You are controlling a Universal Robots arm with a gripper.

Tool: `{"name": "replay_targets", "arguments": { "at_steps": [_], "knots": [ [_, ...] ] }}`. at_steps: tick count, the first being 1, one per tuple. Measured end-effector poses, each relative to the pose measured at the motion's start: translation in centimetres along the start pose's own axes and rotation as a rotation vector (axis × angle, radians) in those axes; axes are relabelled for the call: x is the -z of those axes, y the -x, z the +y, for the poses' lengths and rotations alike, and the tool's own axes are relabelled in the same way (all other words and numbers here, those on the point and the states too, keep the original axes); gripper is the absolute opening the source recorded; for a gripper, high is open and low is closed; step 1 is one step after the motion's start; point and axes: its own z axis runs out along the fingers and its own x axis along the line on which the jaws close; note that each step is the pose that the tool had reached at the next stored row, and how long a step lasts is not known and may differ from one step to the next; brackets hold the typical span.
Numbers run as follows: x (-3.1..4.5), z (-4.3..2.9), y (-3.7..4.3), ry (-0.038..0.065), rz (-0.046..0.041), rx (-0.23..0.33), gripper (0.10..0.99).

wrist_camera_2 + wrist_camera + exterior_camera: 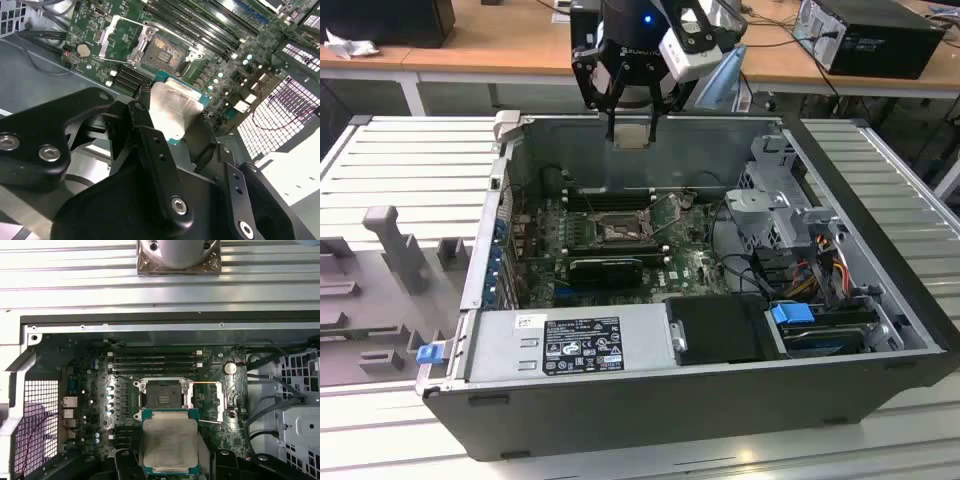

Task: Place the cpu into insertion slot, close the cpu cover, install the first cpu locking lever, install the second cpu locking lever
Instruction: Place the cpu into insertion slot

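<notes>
Wooden desks [470, 40] run along the back of the room. In front of them a ribbed grey table [400, 160] carries an open computer case [720, 400] that lies on its side.

Above the back wall of this case hangs the gripper [632, 128]. Its two black fingers [150, 135] press on opposite edges of the cpu [631, 137], so the chip is clamped between them. The cpu is held flat, with its pale metal top turned toward the wrist, up in the air and not touching the board. In both wrist views a green edge shows around the metal top.

Below it, at the middle of the green motherboard [690, 265], the insertion slot [162, 399] lies bare and its contact field is showing. The cpu cover [211, 401] is swung open to one side of the slot, and the board shows through its square opening. Long black memory slots [155, 360] run beside the slot, and a round coin battery [229, 368] sits near the cover.

Further out, at the front of the case in the exterior view, there is a grey power supply box [570, 345] with a label. A blue latch [430, 352] is at the corner on the exterior view's left. A grey fixture [390, 240] stands on the table at that same side.
</notes>
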Motion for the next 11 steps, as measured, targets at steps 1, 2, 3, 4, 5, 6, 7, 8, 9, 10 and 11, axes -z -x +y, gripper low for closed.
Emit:
{"name": "replay_targets", "arguments": {
  "at_steps": [1, 2, 3, 4, 5, 6, 7, 8, 9, 10, 11],
  "knots": [
    [0.00, 0.00, 0.00, 0.000, -0.0002, -0.002, 0.525],
    [0.00, 0.00, 0.00, 0.000, -0.0013, -0.014, 0.525],
    [0.00, 0.00, 0.00, 0.000, -0.0017, -0.018, 0.525],
    [0.00, 0.00, 0.00, -0.001, -0.0019, -0.021, 0.525],
    [0.00, 0.00, 0.00, -0.002, -0.0026, -0.028, 0.525],
    [0.00, 0.00, 0.00, -0.004, -0.0031, -0.033, 0.525],
    [0.00, 0.00, 0.00, -0.007, -0.0043, -0.045, 0.525],
    [0.00, 0.00, 0.00, -0.008, -0.0050, -0.053, 0.525],
    [0.00, 0.00, 0.00, -0.008, -0.0059, -0.062, 0.525],
    [0.00, 0.00, 0.00, -0.009, -0.0065, -0.070, 0.525],
    [0.00, 0.00, 0.00, -0.009, -0.0074, -0.080, 0.525]
  ]
}}
